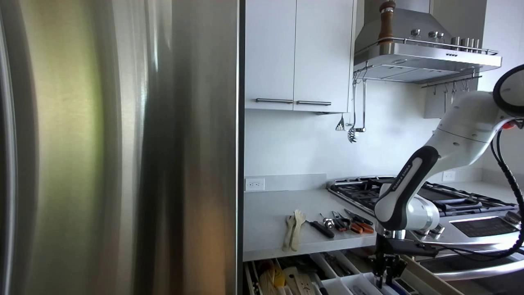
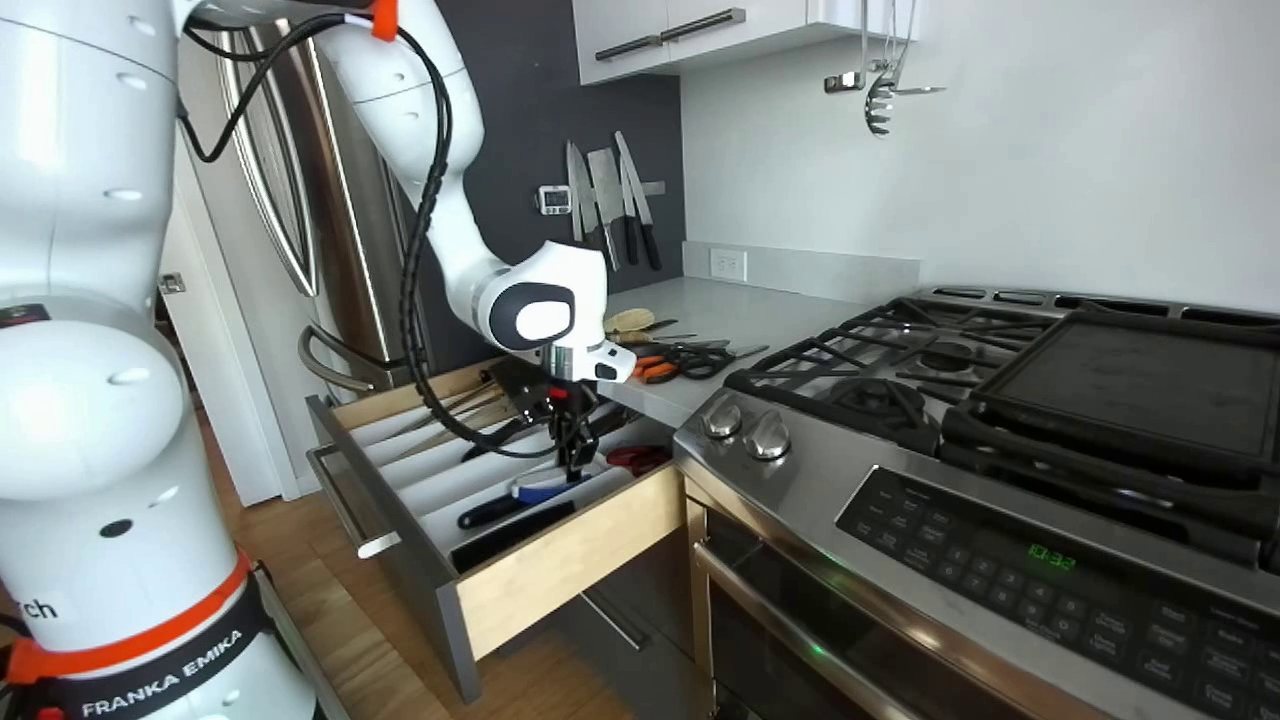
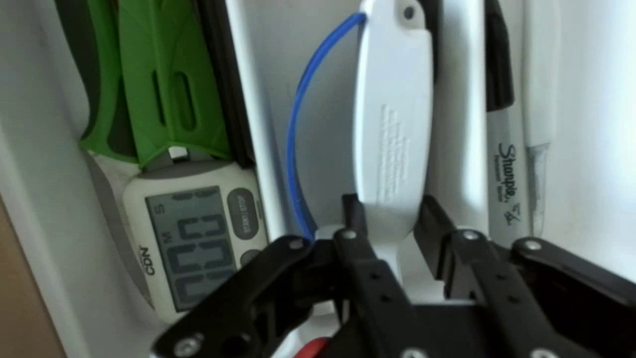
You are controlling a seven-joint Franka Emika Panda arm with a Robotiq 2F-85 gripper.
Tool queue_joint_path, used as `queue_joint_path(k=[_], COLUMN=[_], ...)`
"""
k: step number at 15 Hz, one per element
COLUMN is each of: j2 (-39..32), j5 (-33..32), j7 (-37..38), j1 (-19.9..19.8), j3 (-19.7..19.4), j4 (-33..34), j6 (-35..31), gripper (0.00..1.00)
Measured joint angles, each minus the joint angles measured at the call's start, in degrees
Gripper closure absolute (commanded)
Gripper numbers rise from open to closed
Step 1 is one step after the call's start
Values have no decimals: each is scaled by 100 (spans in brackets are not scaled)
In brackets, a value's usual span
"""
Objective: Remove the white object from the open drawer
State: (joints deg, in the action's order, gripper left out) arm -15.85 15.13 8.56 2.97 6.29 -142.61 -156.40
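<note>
Grasping step, seemingly: the gripper [image 3: 391,219] is holding the white object [image 3: 395,109].
Next move is probably calling for careful lifting from the open drawer [image 2: 575,562].

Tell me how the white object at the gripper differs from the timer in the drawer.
Shape: the white object is long and narrow; the timer is squat. Face: the white object bears faint lettering; the timer has a gray display with large digits. State: the gripper is closed on the white object; the timer lies ungripped beside a divider. Both are pale and inside the open drawer.
</note>
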Motion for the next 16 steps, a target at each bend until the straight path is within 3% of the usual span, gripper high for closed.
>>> queue_joint_path(k=[5,12,16], j2=[770,1823,2327], j5=[-118,1296,1642], j7=[-359,-2954,-4157], j1=[32,10,99], j3=[20,27,-57], j4=[-15,-12,-9], j6=[1441,3187,3766], gripper=[92,92,92])
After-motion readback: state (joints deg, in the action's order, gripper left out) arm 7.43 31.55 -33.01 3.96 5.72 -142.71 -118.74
